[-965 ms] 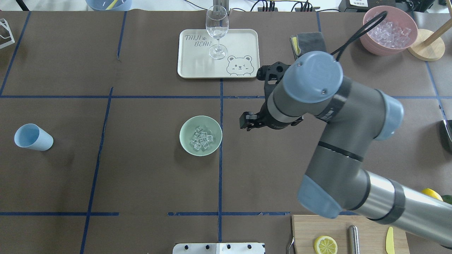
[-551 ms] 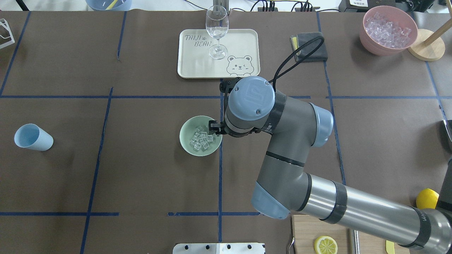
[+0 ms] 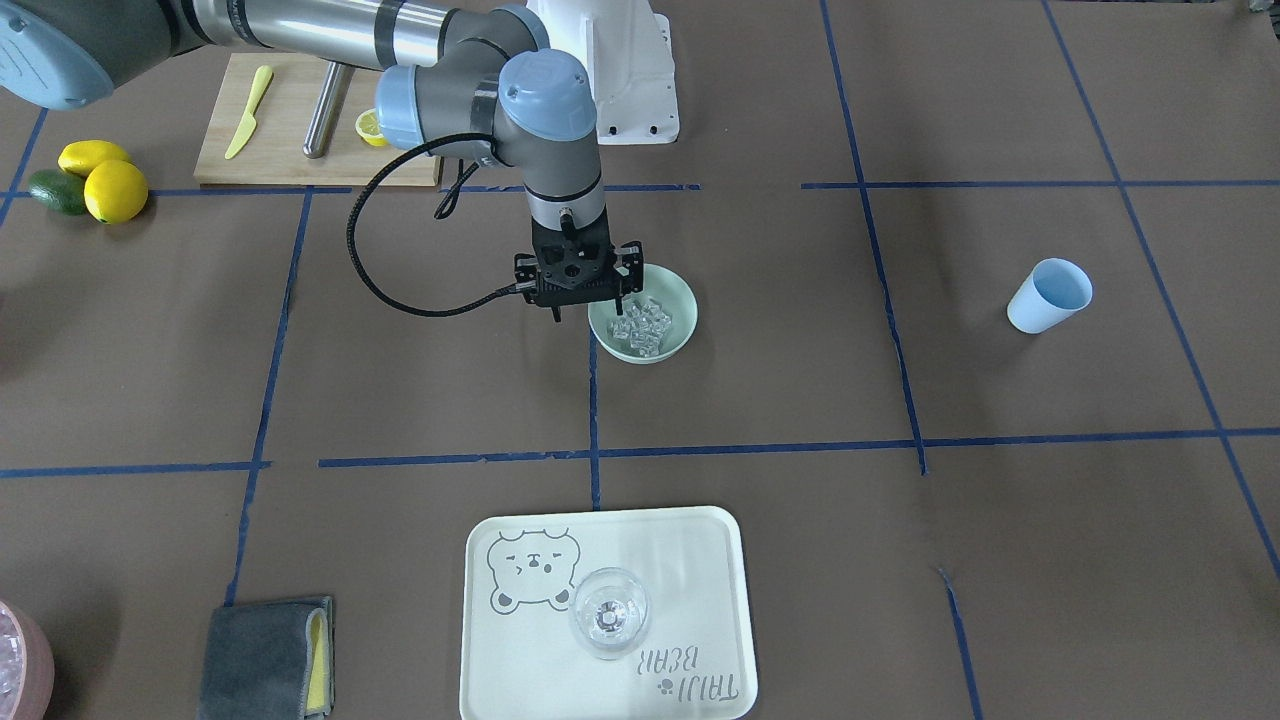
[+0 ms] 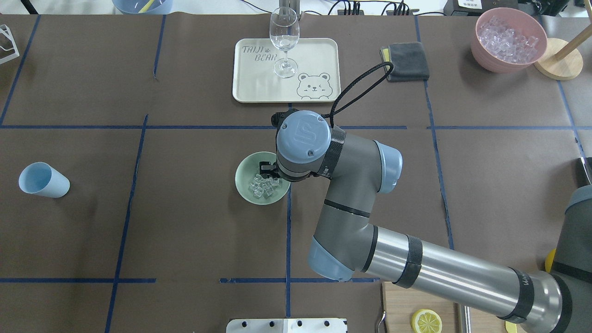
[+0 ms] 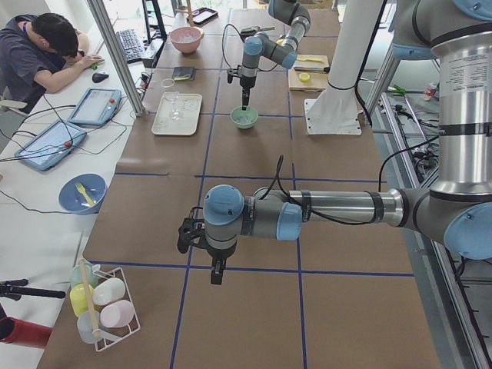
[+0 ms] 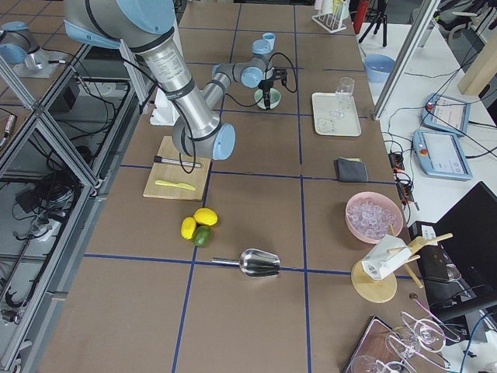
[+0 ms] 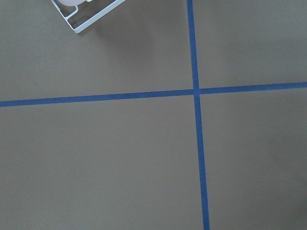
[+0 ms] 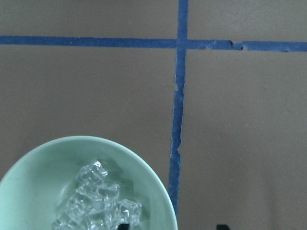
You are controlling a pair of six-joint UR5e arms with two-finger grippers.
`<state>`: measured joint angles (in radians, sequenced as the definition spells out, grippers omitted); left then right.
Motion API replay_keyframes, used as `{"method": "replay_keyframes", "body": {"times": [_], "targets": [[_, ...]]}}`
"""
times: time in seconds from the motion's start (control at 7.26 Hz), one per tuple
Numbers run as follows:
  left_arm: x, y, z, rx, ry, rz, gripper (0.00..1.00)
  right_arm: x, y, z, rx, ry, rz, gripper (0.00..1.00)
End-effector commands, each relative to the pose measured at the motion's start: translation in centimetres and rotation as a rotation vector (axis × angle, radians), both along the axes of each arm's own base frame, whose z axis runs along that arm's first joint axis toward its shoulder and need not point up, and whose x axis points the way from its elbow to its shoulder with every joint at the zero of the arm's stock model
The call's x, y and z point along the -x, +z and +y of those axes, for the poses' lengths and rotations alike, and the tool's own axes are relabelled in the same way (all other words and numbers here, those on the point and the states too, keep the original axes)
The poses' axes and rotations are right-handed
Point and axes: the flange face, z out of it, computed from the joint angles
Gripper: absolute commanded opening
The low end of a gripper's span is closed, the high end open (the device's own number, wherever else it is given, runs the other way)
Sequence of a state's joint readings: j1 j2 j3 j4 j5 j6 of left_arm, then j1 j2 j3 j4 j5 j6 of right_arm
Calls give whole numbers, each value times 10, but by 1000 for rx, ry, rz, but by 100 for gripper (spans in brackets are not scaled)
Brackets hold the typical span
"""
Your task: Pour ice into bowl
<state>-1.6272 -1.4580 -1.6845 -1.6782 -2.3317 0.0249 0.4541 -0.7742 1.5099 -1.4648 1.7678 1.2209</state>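
Swung in from the right, our right gripper (image 3: 590,305) straddles the rim of the round mint-green bowl (image 3: 683,318), fingers apart; little clear ice cubes (image 3: 645,325) already lie inside. We judge pouring done, a rim grasp next.

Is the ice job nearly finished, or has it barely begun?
It looks nearly finished. Done: a heap of ice already lies inside the mint-green bowl. In hand: the right gripper hovers open over the bowl's rim, holding nothing. Left: probably closing that gripper on the rim; whether more ice is wanted, I cannot tell.
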Motion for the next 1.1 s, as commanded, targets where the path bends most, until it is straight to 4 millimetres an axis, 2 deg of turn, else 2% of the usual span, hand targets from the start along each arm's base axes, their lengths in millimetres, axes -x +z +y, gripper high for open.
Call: {"method": "replay_keyframes", "body": {"times": [0.0,0.14,0.28,0.69,0.83,0.96], "targets": [[0,0,0,1,-1,0,100,3,4,0,4,-2,8,40],[0,1,0,1,-1,-1,100,3,4,-1,4,-1,8,24],[0,1,0,1,-1,-2,100,3,4,0,4,-4,7,0],[0,1,0,1,-1,-2,100,-1,-3,0,-7,-8,-9,0],[0,1,0,1,1,-2,100,-15,-15,-1,-16,0,-38,0],[0,1,0,0,0,-2,100,-43,-34,-7,-36,18,-85,0]]}}
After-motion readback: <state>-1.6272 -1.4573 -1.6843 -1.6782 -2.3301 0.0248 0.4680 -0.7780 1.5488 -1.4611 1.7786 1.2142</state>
